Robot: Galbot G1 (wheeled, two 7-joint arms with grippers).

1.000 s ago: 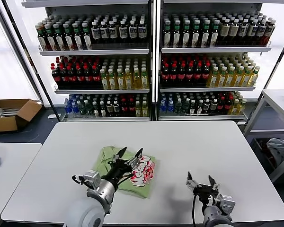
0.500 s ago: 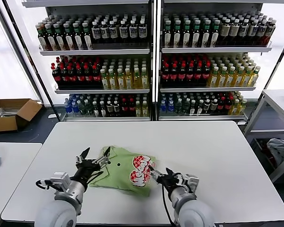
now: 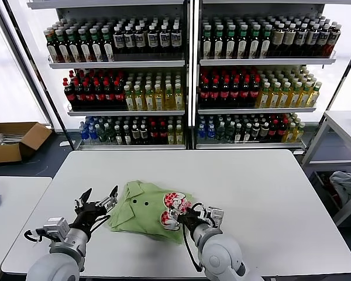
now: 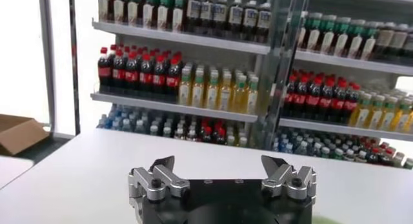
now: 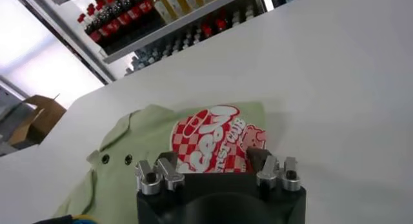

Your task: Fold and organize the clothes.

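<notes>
Lying under right pincer [image 3: 180, 212]: shirt [image 3: 141, 206]

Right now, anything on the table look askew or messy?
Only the green shirt: it lies bunched and crooked on the white table, edges uneven, its red-and-white print rumpled at one side. The right gripper sits at that print, the left gripper beside the shirt's other edge, jaws open. Nothing spilled or damaged.
</notes>
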